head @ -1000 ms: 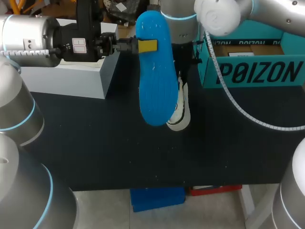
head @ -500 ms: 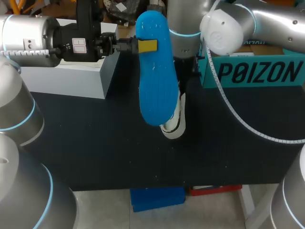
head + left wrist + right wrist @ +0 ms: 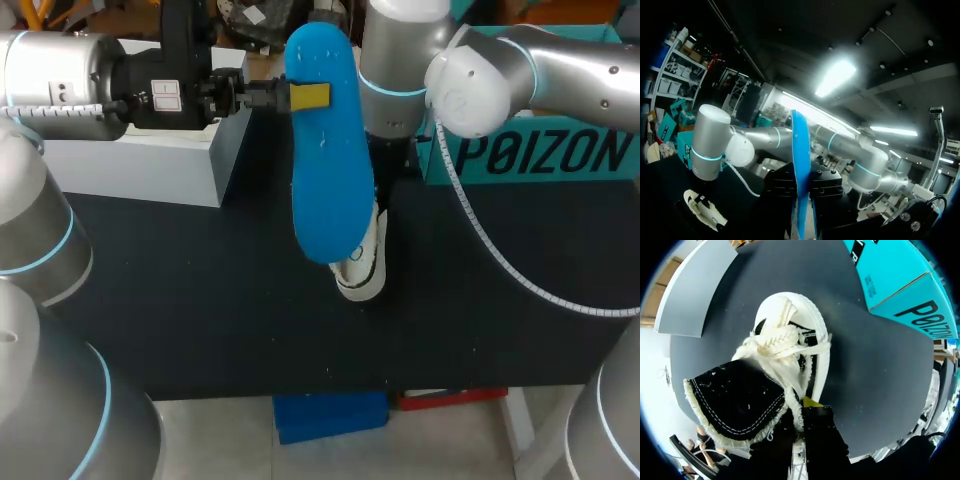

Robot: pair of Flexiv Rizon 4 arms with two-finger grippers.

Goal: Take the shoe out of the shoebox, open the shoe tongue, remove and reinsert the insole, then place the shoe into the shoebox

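Insole (image 3: 325, 150), bright blue, is hanging above the black table (image 3: 200, 300) with its length running from 12 o'clock to 6 o'clock in the head view. Our left gripper (image 3: 300, 97) is coming in from 9 o'clock and clamping it from both sides near its 12 o'clock end. In the left wrist view we are seeing the insole edge-on, standing between the 2 dark fingers. The white shoe (image 3: 362, 265) is lying just behind the insole's 6 o'clock end, partly hidden by it, with its rounded heel pointing toward 6 o'clock. We cannot tell whether its sole is resting fully on the table. Our right arm (image 3: 540, 70) is reaching in from 3 o'clock and standing over the shoe. In its wrist view our right gripper (image 3: 799, 412) is pinching the fringed edge of the black tongue (image 3: 735, 400), which is folding back toward the gripper, while the knotted white laces (image 3: 775, 342) are bunching ahead of it. The teal shoebox (image 3: 540, 150) is sitting at 2 o'clock from the shoe, apart from it. A white box (image 3: 140, 165) is sitting at 10 o'clock, under our left arm (image 3: 60, 80).
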